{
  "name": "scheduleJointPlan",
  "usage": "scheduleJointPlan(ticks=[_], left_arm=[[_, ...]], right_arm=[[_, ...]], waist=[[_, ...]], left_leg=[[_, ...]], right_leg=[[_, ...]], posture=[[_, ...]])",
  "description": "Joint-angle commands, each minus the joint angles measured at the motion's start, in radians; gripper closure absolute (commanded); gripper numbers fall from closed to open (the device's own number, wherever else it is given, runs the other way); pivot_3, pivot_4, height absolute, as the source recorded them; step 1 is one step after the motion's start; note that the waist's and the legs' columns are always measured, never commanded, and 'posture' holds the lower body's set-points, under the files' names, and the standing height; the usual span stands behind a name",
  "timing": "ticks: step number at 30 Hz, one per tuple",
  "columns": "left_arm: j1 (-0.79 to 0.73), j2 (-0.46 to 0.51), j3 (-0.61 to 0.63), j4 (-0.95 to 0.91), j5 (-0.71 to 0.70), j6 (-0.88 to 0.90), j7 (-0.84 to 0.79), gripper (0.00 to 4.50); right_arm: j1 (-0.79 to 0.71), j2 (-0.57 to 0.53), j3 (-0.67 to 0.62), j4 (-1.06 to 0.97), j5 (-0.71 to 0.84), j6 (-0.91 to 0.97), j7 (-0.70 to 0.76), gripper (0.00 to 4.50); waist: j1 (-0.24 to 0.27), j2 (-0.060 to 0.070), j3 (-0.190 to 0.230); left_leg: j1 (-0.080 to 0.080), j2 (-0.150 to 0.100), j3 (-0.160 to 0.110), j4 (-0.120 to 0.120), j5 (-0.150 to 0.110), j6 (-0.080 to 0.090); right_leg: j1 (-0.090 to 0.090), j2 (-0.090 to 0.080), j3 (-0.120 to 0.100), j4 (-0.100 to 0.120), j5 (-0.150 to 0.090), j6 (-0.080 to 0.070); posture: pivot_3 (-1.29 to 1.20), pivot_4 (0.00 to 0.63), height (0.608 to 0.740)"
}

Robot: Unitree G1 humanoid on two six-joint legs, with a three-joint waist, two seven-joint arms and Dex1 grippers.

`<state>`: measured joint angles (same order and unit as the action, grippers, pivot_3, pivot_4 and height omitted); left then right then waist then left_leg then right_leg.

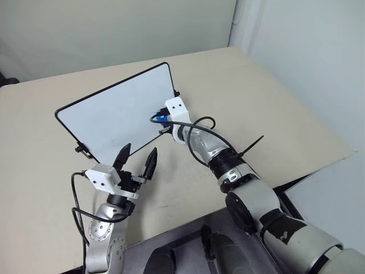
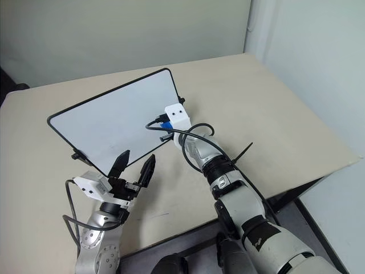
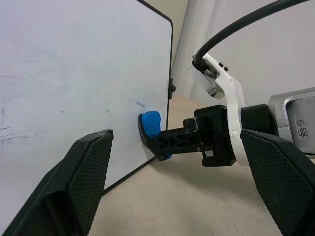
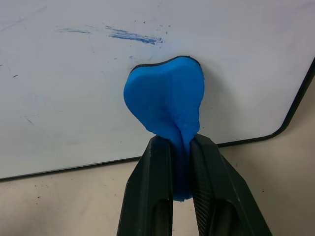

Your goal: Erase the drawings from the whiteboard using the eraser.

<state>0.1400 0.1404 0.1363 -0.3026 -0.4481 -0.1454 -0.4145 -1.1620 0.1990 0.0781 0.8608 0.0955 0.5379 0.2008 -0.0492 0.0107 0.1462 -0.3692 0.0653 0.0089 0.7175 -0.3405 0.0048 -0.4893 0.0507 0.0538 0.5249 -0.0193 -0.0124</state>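
Observation:
The whiteboard [image 1: 114, 111] stands tilted on the beige table, black-framed. My right gripper [image 4: 178, 147] is shut on the blue eraser [image 4: 165, 98], which presses flat against the board's face near its lower right corner. A thin smeared blue streak, part of the drawings [image 4: 133, 35], lies on the board just beyond the eraser. The left wrist view shows the same eraser [image 3: 150, 125] against the board, with the streak [image 3: 138, 103] beside it. My left gripper [image 1: 138, 155] hovers open in front of the board's lower edge, holding nothing.
The beige table [image 1: 268, 114] stretches bare to the right of the board, and its front edge [image 1: 319, 162] runs beneath my right arm. A black cable [image 1: 197, 123] loops off the right wrist. Pale walls stand behind the table.

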Motion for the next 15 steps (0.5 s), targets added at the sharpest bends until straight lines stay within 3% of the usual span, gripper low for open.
scheduleJointPlan(ticks=[1, 8, 15], left_arm=[[-0.005, 0.003, 0.001, -0.016, 0.000, -0.009, -0.005, 0.00], [-0.006, 0.007, 0.005, -0.016, -0.005, -0.006, -0.007, 0.00], [-0.005, 0.008, 0.004, -0.017, -0.006, -0.006, -0.008, 0.00]], right_arm=[[-0.035, 0.039, 0.000, -0.128, 0.029, -0.009, 0.045, 4.26], [-0.026, 0.042, 0.002, -0.250, 0.046, 0.039, 0.085, 4.26], [0.005, 0.031, 0.028, -0.152, 0.003, 0.023, 0.066, 4.26]], waist=[[-0.002, 0.000, 0.000], [-0.006, 0.000, 0.000], [-0.006, 0.000, 0.000]], left_leg=[[-0.001, 0.000, 0.000, 0.000, 0.000, 0.000], [-0.003, 0.001, 0.000, 0.000, 0.000, 0.000], [-0.004, 0.001, 0.000, 0.000, 0.000, 0.000]], right_leg=[[-0.001, 0.000, 0.000, 0.000, 0.000, 0.000], [-0.005, 0.001, 0.000, 0.000, 0.000, -0.001], [-0.004, 0.001, 0.000, 0.000, 0.001, -0.001]], posture=[[0.00, 0.150, 0.740], [0.00, 0.150, 0.740], [0.00, 0.150, 0.740]])
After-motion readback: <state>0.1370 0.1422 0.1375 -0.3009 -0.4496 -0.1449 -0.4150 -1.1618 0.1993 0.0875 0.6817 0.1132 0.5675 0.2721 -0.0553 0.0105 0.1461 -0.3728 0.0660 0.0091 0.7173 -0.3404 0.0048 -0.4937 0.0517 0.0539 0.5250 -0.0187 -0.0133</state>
